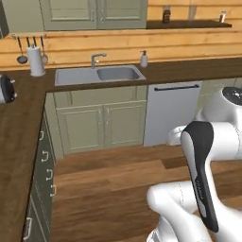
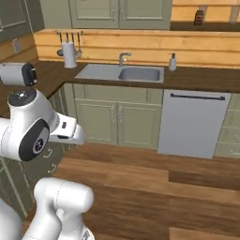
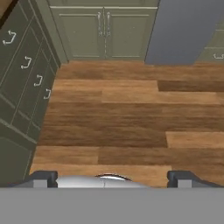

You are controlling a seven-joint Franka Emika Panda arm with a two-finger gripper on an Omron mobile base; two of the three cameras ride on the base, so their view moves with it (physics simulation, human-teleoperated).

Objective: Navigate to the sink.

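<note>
toaster (image 1: 5, 89) at left edge of the left view | paper roll (image 1: 36, 61) upper left on the counter (image 1: 19, 127) | sink (image 1: 97, 74) upper middle, faucet (image 1: 97, 58) behind its basin, well apart from me | soap bottle (image 1: 143, 59) just right of it | dishwasher (image 1: 172, 113) right | my gripper (image 3: 112, 178) over wood floor (image 3: 122, 122), tips wide apart, holding nothing

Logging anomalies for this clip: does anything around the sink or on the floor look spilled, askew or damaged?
Nothing stands out. The sink sits flush in the counter, its faucet upright, the soap dispenser and paper towel roll standing, cabinet doors shut, and the wood floor bare.
</note>
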